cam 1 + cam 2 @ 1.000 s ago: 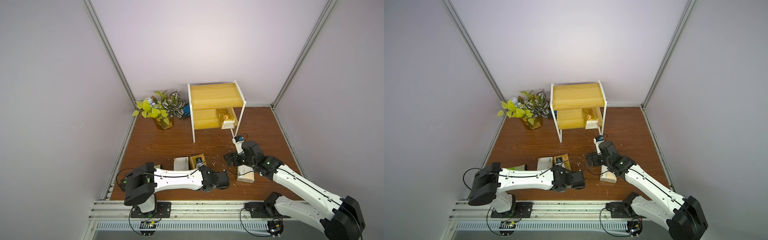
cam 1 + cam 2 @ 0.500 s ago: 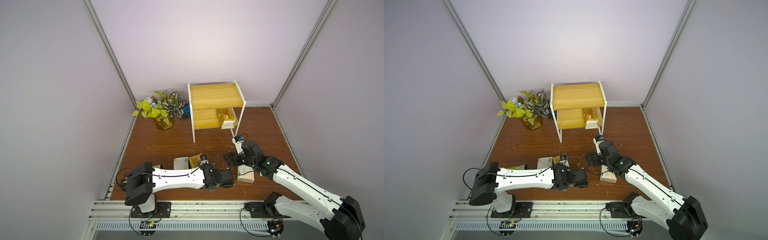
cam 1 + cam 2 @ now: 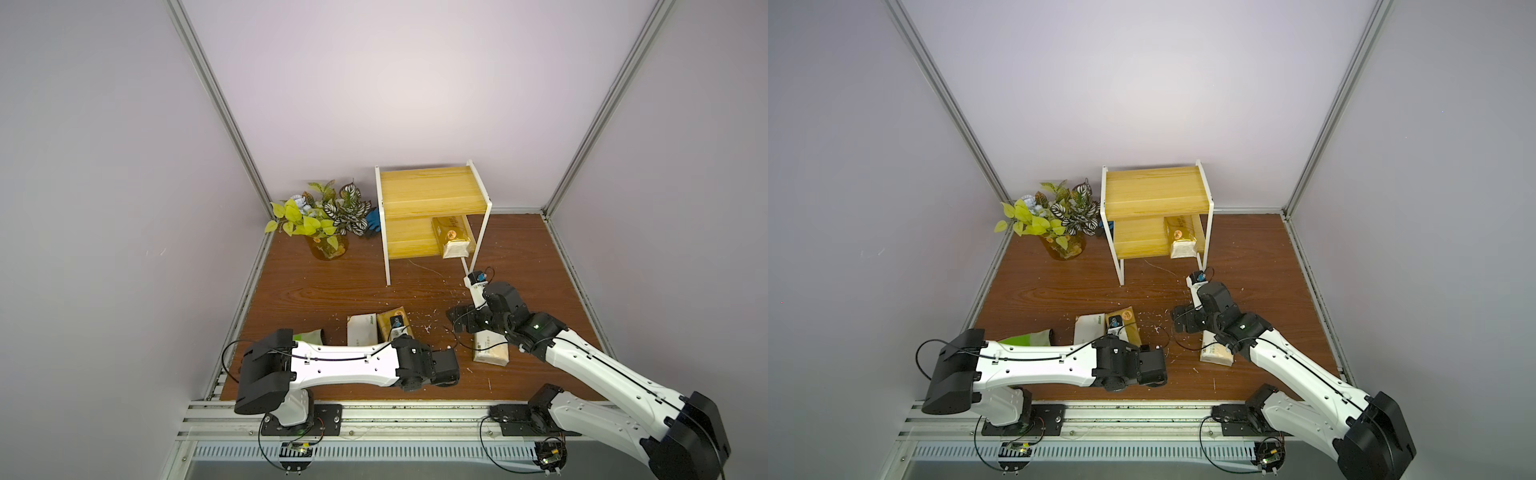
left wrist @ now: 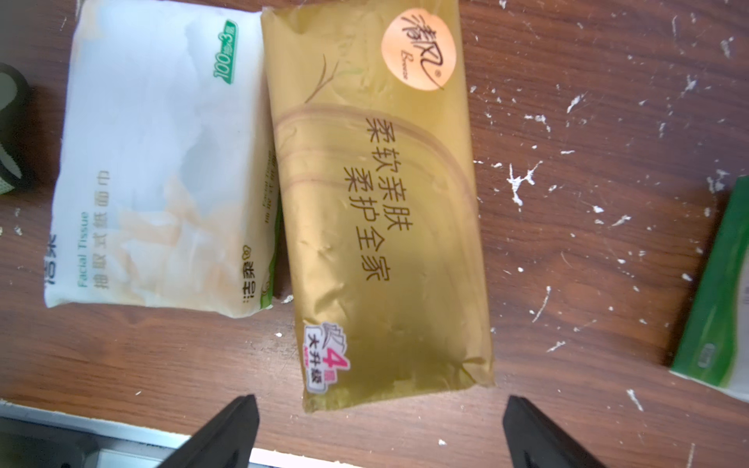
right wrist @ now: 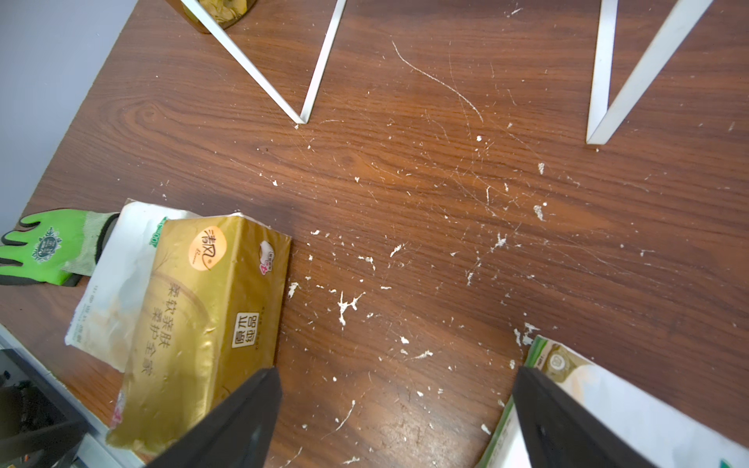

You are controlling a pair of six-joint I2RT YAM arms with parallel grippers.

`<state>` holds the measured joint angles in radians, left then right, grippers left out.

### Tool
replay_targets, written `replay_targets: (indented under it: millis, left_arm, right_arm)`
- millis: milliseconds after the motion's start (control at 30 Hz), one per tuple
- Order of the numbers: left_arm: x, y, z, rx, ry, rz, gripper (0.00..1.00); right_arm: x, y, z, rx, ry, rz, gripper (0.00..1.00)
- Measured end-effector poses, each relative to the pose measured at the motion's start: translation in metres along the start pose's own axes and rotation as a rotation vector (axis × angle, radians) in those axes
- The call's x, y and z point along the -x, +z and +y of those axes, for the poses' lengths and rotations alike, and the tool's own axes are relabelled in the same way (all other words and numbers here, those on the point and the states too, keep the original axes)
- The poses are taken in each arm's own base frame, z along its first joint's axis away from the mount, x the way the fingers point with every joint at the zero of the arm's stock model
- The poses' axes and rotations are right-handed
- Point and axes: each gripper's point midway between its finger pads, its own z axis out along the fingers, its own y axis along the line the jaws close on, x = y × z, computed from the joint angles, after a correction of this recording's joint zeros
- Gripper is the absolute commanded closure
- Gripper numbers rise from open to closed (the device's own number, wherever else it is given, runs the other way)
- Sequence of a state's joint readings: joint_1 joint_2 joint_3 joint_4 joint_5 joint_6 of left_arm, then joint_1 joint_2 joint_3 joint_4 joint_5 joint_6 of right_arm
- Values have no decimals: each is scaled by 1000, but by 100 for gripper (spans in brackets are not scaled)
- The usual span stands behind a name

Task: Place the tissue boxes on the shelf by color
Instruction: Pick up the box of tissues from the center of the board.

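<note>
One gold tissue box [image 3: 451, 235] lies on the lower board of the shelf [image 3: 430, 195], at its right end. A second gold one [image 4: 381, 202] [image 5: 202, 316] lies flat on the table against a white one [image 4: 158, 162] [image 3: 362, 330]. My left gripper [image 4: 379, 401] is open just short of the gold pack's near end and touches nothing. Another white pack [image 3: 492, 351] [image 5: 632, 409] lies under my right arm. My right gripper [image 5: 397, 372] is open over bare table between this pack and the gold one.
A potted plant [image 3: 324, 224] and a blue glove [image 3: 374, 220] sit left of the shelf at the back. A green glove [image 5: 48, 243] lies left of the white pack. White crumbs litter the brown table [image 5: 446, 202]. The metal rail [image 3: 374, 411] runs along the front edge.
My left gripper's jaws have opened wider and its wrist has shifted slightly near the gold pack. The right arm has stayed in place.
</note>
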<state>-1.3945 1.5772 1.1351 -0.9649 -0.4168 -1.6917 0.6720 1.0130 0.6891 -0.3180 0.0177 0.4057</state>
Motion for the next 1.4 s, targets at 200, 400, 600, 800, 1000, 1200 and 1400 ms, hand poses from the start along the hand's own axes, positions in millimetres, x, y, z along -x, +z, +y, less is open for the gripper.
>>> replay_targets:
  millis: [200, 400, 600, 800, 1000, 1200, 1400]
  left_arm:
    - [1, 1, 3, 8, -6, -8, 2]
    - [7, -6, -7, -2, 2, -25, 2]
    - [10, -9, -10, -2, -6, -38, 2]
    - [7, -2, 4, 36, -17, -40, 2]
    - [5, 4, 4, 61, -4, -42, 2]
    - [2, 9, -1, 75, 26, -42, 2]
    - [5, 9, -3, 68, 29, -41, 2]
  right_arm:
    - [0, 0, 0, 1, 0, 0, 3]
    - [0, 0, 0, 1, -1, 0, 3]
    - [0, 0, 1, 1, -3, 0, 3]
    - [-1, 0, 2, 4, -7, 2, 3]
    - [-1, 0, 2, 3, -11, 2, 3]
    - [-6, 3, 0, -1, -11, 11, 3]
    - [-6, 3, 0, -1, -11, 10, 3]
